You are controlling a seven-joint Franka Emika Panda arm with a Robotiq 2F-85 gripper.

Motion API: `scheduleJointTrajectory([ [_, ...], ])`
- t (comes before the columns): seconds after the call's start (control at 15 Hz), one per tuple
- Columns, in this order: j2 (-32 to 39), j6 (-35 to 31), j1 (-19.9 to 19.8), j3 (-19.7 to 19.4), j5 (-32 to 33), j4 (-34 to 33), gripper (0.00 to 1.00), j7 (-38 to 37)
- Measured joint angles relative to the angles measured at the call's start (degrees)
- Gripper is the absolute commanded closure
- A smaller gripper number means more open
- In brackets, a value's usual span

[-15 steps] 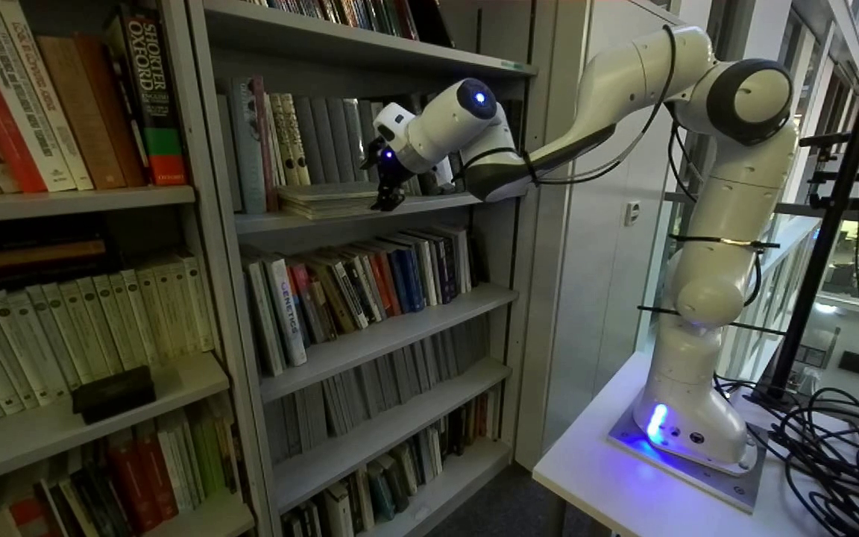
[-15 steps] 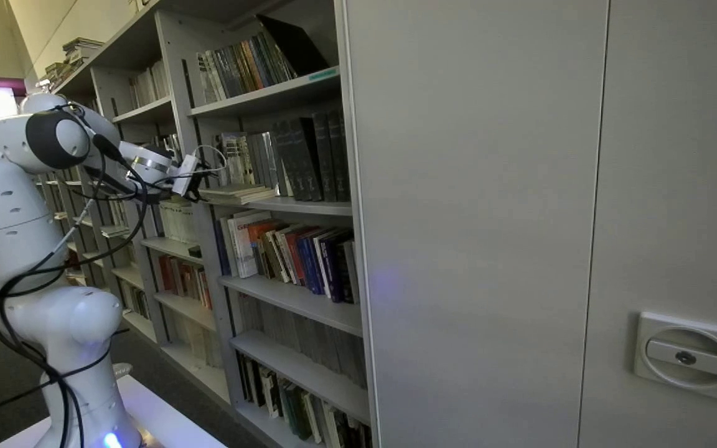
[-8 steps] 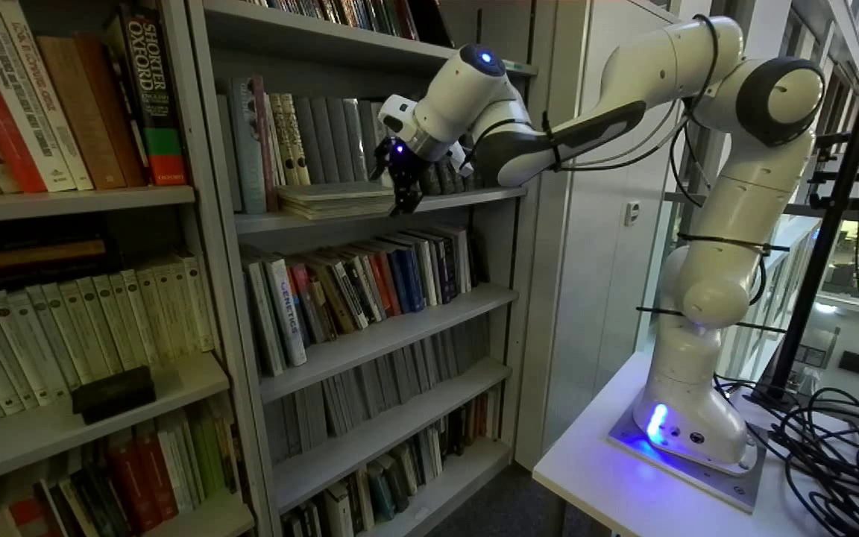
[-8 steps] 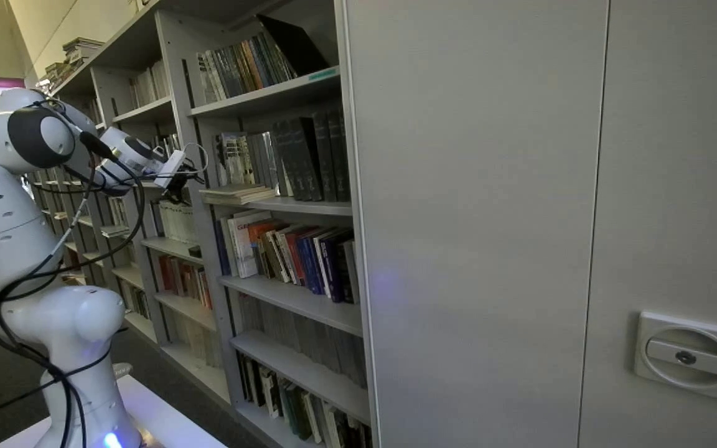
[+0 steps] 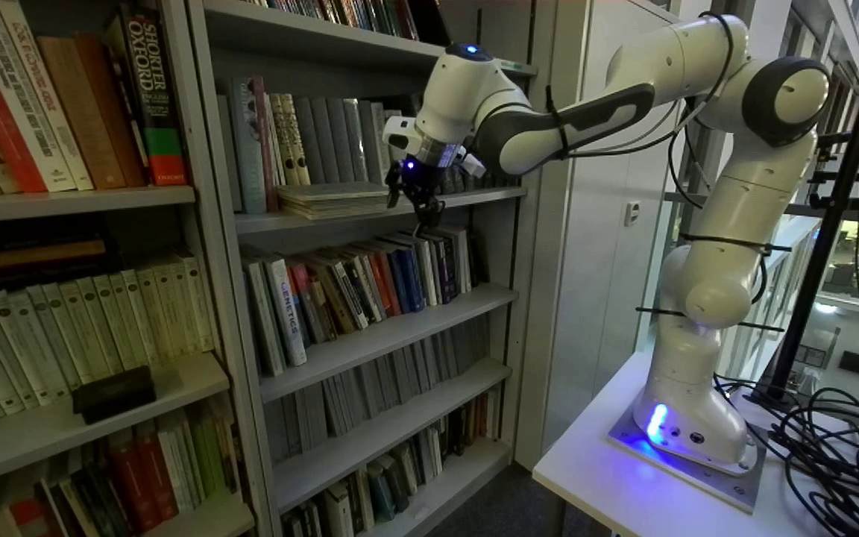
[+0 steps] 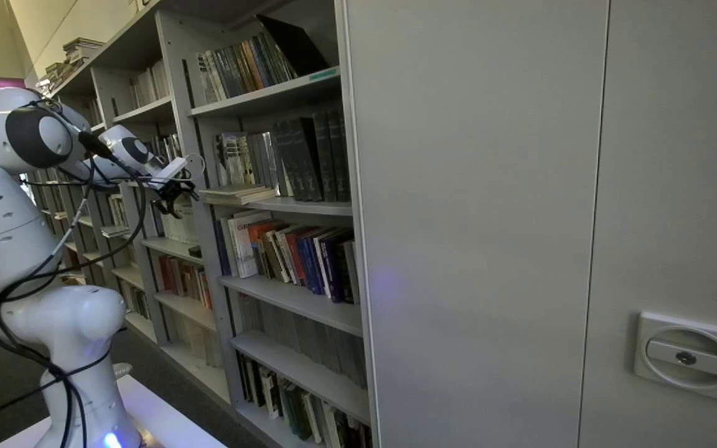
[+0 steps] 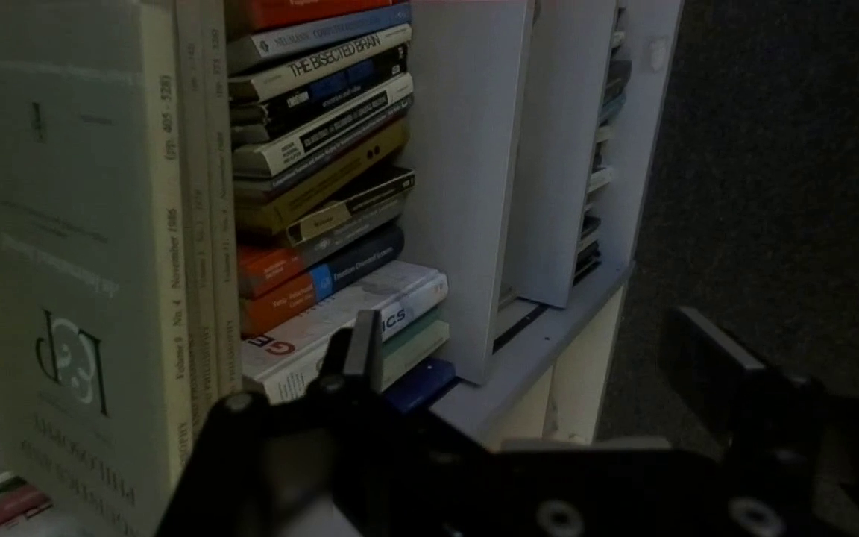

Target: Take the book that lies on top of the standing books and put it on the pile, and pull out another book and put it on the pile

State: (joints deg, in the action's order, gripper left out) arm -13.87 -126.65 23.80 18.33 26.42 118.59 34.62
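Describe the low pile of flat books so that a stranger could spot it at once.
Find the grey bookcase near the white table. In it, go to the shelf directly above the white GENETICS book. The pile sits at that shelf's front edge, its books lying flat under a tan-olive cover, while the grey-spined books behind it stand upright.

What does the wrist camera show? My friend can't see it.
Open black gripper, holding nothing, at the bottom. At left, a pile of thin pale books; right of it, colourful books in a row; far right, dark floor.
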Motion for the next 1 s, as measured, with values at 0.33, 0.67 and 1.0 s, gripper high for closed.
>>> scheduleJointTrajectory([
  [0.33,3.61,-0.33,-2.76,-0.35,2.06,-0.51,0.00,1.27],
  [0.67,6.94,-4.09,-4.50,-0.46,8.20,-2.27,0.00,0.36],
  [1.0,8.65,-7.01,-5.16,-0.50,12.28,-3.87,0.00,-0.83],
])
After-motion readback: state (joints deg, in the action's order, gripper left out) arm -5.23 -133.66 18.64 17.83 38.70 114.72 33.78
